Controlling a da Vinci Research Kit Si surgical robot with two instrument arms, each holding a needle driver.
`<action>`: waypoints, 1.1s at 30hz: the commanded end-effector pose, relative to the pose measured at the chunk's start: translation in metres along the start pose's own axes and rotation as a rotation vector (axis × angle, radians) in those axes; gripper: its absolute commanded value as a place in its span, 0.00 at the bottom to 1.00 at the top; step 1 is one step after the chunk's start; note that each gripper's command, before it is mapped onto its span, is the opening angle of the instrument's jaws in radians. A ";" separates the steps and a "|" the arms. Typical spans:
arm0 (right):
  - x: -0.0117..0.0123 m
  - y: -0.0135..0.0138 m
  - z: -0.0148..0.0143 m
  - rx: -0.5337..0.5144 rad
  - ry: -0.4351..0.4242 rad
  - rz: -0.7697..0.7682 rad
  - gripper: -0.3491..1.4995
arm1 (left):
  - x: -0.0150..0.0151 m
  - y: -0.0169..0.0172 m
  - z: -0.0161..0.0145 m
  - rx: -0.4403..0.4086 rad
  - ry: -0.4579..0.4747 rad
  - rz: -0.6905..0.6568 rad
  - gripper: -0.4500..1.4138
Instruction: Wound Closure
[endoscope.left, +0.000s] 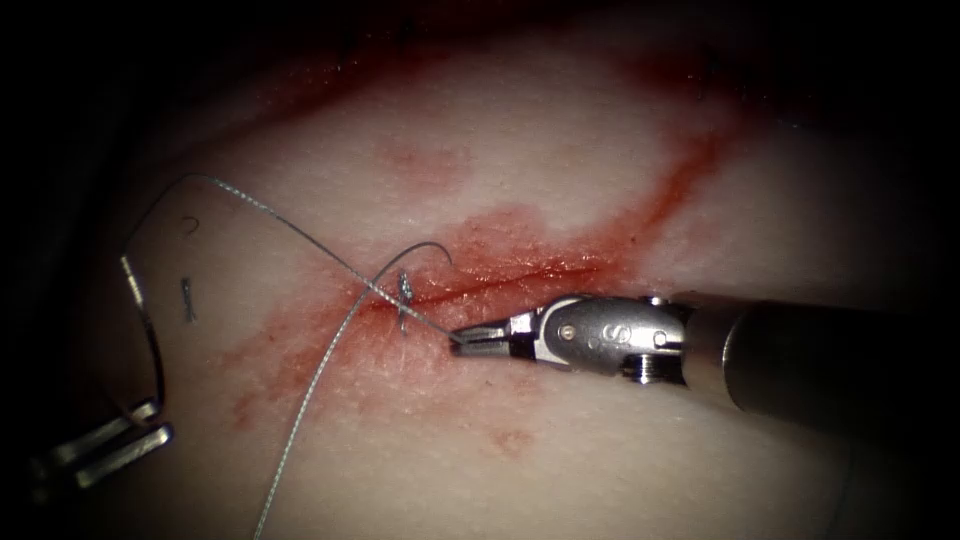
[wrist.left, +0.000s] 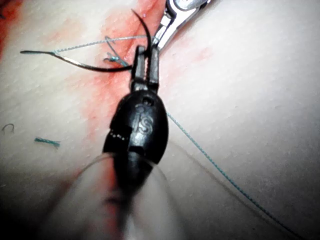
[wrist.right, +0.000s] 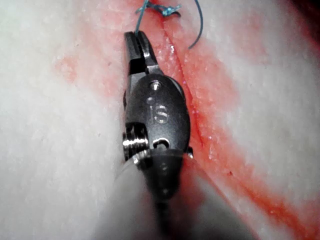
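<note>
The cut runs across the tissue, with a knotted stitch at its left end. My right tool reaches in just below the cut, its jaws shut on the thread a little right of the knot. Far to the left of the cut, my left tool is shut on the curved needle near one end; the needle is out of the tissue. From the needle, thread arcs up and back to the stitch. The left wrist view shows the left tool gripping the needle. The right wrist view shows the right tool pinching thread.
Red fluid stains the tissue along the cut and up to the right. A second strand trails down to the lower edge. A short tail curls above the knot. A cut thread end lies on the left.
</note>
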 end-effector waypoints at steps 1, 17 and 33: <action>0.0002 -0.0009 0.0005 0.014 -0.003 0.002 0.00 | -0.0008 0.0004 0.0007 0.000 0.008 -0.002 0.00; 0.0152 -0.0161 -0.0038 0.246 0.045 0.008 0.00 | -0.0054 0.0008 0.0031 -0.031 0.054 0.033 0.00; 0.0163 -0.0061 -0.0064 0.057 0.148 -0.083 0.73 | -0.0078 -0.0026 0.0005 0.121 -0.059 0.197 0.00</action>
